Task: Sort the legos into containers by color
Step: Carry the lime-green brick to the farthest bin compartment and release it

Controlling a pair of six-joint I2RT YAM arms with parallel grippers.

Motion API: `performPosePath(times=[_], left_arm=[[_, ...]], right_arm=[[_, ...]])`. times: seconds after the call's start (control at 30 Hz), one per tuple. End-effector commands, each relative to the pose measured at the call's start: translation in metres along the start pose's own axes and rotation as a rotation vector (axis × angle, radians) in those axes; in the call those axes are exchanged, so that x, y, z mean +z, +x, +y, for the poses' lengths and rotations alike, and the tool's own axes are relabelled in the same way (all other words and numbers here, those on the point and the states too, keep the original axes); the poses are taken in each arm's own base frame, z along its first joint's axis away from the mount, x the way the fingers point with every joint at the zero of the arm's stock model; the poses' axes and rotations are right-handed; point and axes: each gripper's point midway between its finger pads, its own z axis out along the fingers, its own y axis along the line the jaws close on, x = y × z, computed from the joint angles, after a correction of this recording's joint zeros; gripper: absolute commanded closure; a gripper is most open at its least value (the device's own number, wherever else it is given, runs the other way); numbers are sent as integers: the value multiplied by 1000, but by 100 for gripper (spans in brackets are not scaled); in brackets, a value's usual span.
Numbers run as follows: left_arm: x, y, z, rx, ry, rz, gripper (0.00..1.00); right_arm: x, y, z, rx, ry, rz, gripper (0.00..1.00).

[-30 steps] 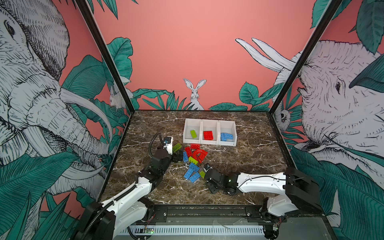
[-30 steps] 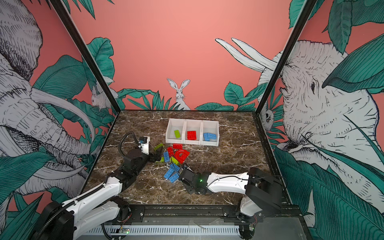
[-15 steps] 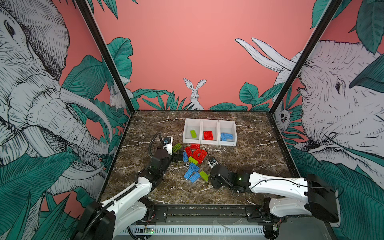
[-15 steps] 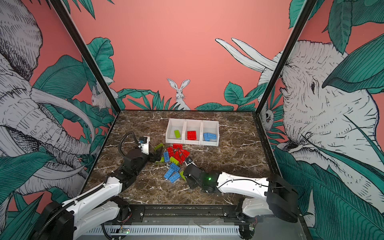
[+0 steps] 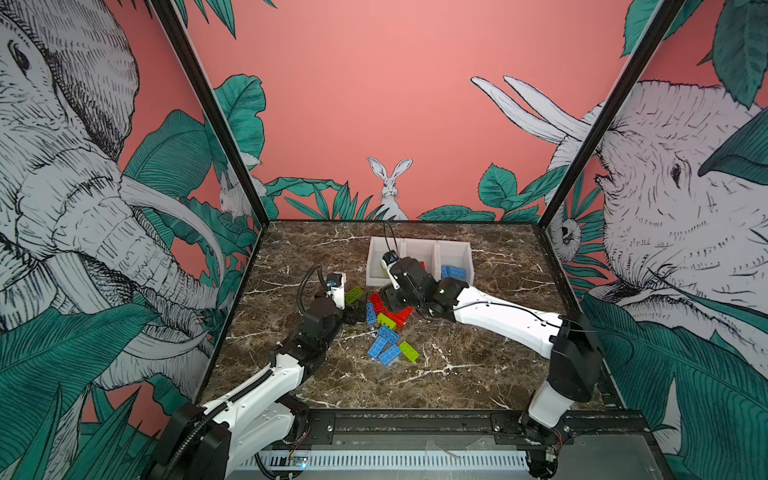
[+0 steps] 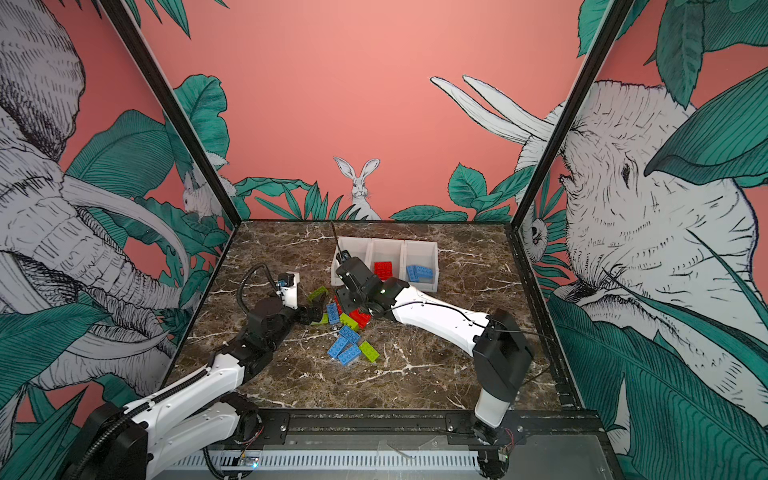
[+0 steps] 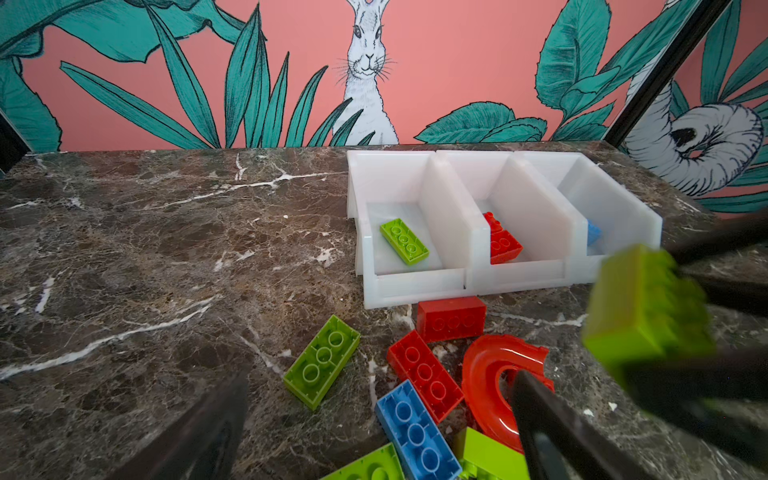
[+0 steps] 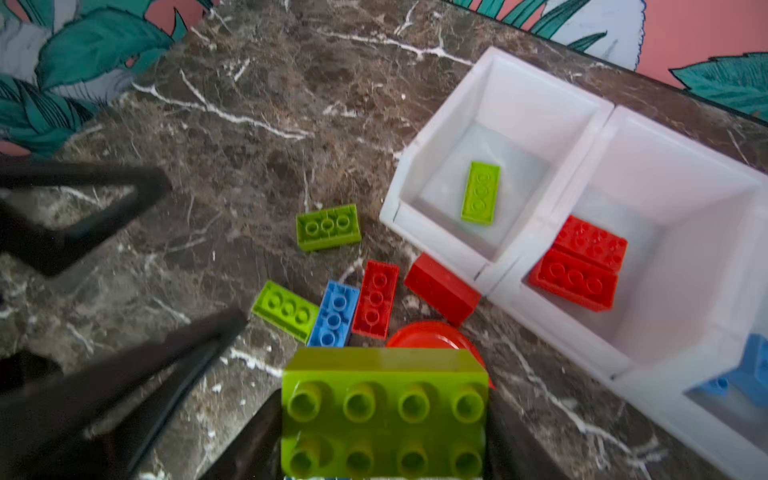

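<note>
On the table [image 5: 457, 374] a row of three white bins [image 5: 455, 254] is set toward the back, with the loose bricks [image 5: 388, 332] heaped just in front of it. The step in hand is judged to be the carrying of a held green brick [image 8: 384, 411] to the end bin [image 8: 519, 95], where one green brick [image 8: 481, 193] already lies. The held brick should be brought clear over the front wall and centred above the bin floor before release. It should be kept low, so that no bounce into the neighbouring red bin is risked.

The right arm [image 5: 498, 316] is stretched out over the heap, wrist raised near the bins. The right jaws are closed partway on the held green brick, which is gripped across its sides. The left arm [image 5: 266, 382] is held low beside the heap, and the left jaws are spread wide, with nothing between them.
</note>
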Motion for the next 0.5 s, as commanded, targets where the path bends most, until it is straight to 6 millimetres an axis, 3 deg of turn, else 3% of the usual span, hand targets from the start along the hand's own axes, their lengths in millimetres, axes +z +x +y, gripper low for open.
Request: performPosePath(times=[0.0,0.07,0.2,0.47], left_arm=[[-6,-2,4,-11,-18,-18,1],[-7,-2,3,-15,-13,-22,1],[-5,-1,0,-27,7,-19,1],[-5,-1,-4,-19,28,-17,1]], right_arm=[[14,-18,-12,47,-19,7,61],[24,-34,-28,110,20,-17,61],[47,-64,-39,194,38,-59,62],[102,-59,-35,168,12,-83,61]])
